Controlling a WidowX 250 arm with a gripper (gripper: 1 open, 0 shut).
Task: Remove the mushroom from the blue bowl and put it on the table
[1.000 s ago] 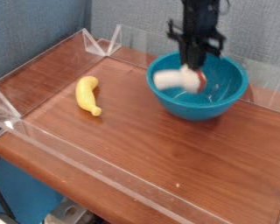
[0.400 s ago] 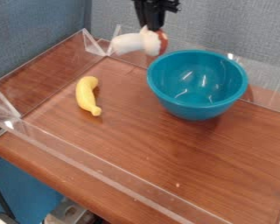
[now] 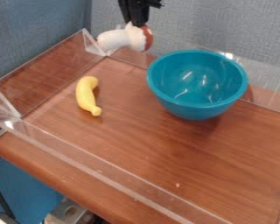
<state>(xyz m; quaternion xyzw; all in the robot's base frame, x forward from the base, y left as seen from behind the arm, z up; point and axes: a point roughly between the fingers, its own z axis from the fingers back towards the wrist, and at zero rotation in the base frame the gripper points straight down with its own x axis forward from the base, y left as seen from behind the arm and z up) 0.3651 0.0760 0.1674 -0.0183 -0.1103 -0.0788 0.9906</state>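
Observation:
The mushroom (image 3: 122, 39), cream-white with a reddish-brown patch, hangs in the air at the upper middle of the camera view, left of the blue bowl. My gripper (image 3: 136, 26) comes down from the top edge and is shut on the mushroom. The teal-blue bowl (image 3: 198, 82) stands on the right side of the table (image 3: 143, 131) with nothing inside it. The mushroom is well above the tabletop, near the back acrylic wall.
A yellow banana (image 3: 88, 94) lies on the left part of the table. Low clear acrylic walls (image 3: 60, 144) run along the table's edges. A blue-grey fabric backdrop stands behind the table.
My gripper has lifted the mushroom out of the bowl and carried it up and to the left, past the bowl's rim. The bowl and banana have stayed put.

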